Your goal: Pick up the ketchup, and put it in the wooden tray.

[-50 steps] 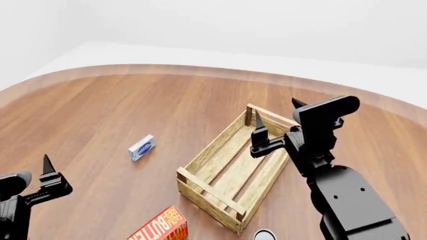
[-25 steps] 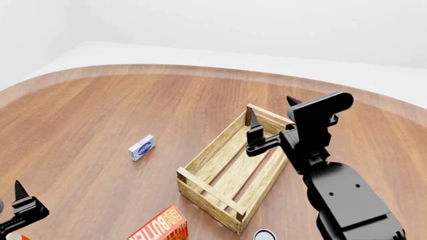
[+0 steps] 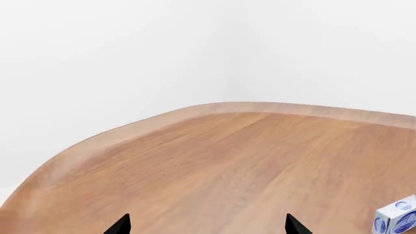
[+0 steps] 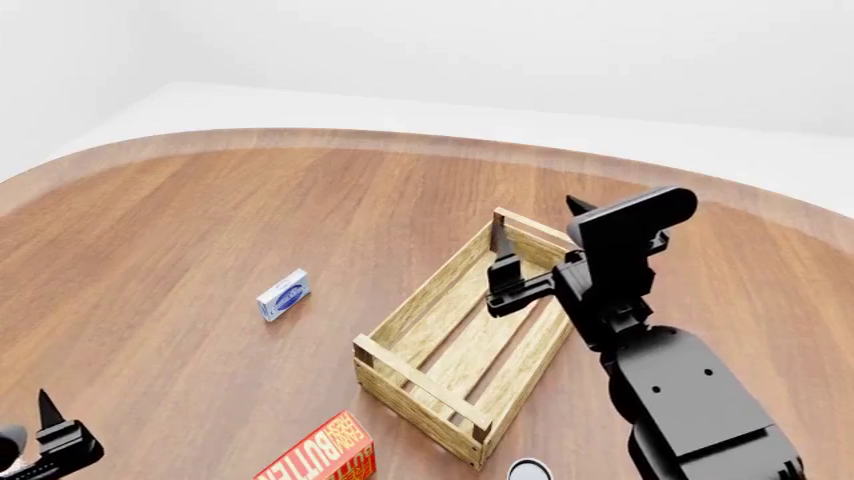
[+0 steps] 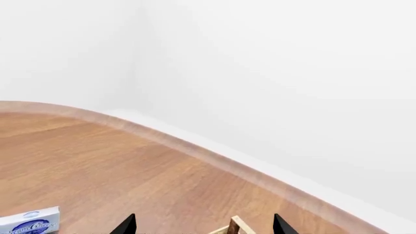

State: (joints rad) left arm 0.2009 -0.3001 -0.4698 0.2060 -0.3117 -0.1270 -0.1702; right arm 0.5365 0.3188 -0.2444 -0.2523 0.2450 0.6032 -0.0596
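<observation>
The ketchup is all but out of view in every frame. The wooden tray (image 4: pixel 424 297), a light slatted crate, lies empty on the round wooden table right of centre. One of its corner posts (image 5: pixel 235 226) shows in the right wrist view. My right gripper (image 4: pixel 537 216) hangs open above the tray's far end, and its two dark tips (image 5: pixel 204 225) stand wide apart with nothing between them. My left gripper (image 4: pixel 47 422) is low at the near left corner of the head view. It is also open (image 3: pixel 206 226) and empty over bare table.
A small white-and-blue cream cheese box (image 4: pixel 283 294) lies left of the tray, also seen as a box (image 3: pixel 396 222) by the left wrist. A red-and-yellow butter box (image 4: pixel 324 455) and a can top (image 4: pixel 530 470) sit at the near edge. The table rim (image 4: pixel 334 138) curves behind.
My left gripper has dropped low and toward the near left corner. My right gripper has drifted slightly left over the tray's far end.
</observation>
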